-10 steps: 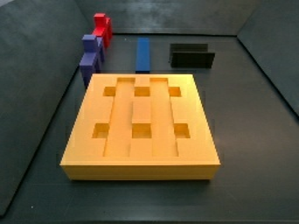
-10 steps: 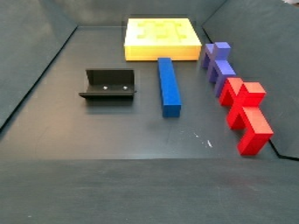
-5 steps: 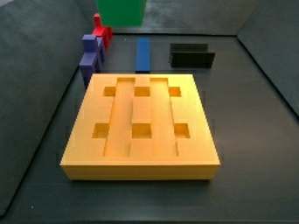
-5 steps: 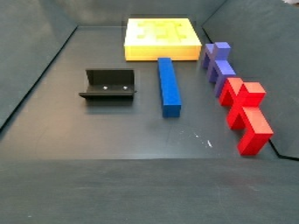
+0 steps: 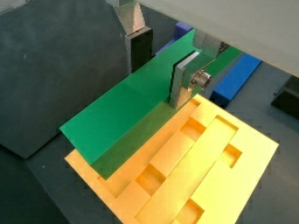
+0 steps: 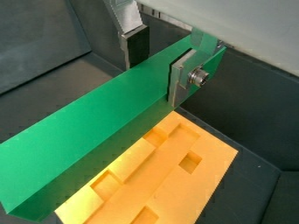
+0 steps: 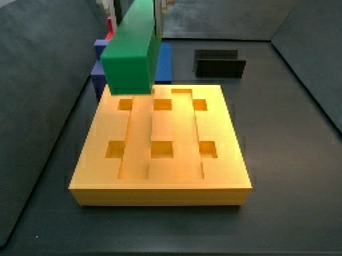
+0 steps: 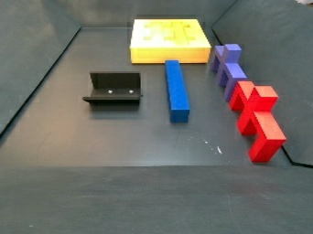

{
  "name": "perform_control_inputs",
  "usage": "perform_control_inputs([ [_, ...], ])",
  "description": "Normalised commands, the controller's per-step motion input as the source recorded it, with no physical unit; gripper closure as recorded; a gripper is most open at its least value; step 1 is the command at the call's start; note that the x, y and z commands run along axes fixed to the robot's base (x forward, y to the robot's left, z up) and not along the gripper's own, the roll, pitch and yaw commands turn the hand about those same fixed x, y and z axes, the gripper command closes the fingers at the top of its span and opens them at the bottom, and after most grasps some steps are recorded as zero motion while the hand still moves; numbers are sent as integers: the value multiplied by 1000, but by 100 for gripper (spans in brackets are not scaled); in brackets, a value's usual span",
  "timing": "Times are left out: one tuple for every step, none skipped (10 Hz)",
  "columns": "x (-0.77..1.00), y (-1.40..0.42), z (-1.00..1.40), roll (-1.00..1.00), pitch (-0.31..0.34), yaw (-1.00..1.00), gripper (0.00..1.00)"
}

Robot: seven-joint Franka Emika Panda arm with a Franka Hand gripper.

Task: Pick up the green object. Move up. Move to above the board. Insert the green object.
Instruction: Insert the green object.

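My gripper [image 5: 162, 66] is shut on the green object [image 5: 122, 114], a long bright-green bar, and holds it level in the air. Both wrist views show the silver fingers [image 6: 184, 79] clamped on the bar's two long sides near the middle. The gripper [image 6: 160, 66] hangs above the board [image 6: 163, 179], an orange-yellow slab with square holes and grooves. In a side view the green object [image 7: 134, 45] hovers over the far left part of the board [image 7: 160, 178], its end face toward the camera; the gripper itself is cut off by the frame's top edge. The bar does not touch the board.
A blue bar [image 8: 178, 89] lies beyond the board, with the black fixture [image 8: 113, 89] beside it. Purple pieces [image 8: 228, 66] and red pieces [image 8: 257, 114] stand along one wall. The grey floor is walled by dark panels.
The green object has come down and forward into the side view, from just showing at the top edge to hanging over the board's far left part. Nothing else moved.
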Motion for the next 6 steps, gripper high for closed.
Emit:
perform_control_inputs([
  [0, -51, -880, -51, -100, 149, 100],
  [0, -97, -834, 0, -91, 189, 100],
  [129, -120, -854, -29, -63, 220, 100],
  [174, -43, -774, 74, 0, 243, 100],
  [177, -20, -700, 176, 0, 203, 100],
  [29, -31, -534, 177, 0, 129, 100],
])
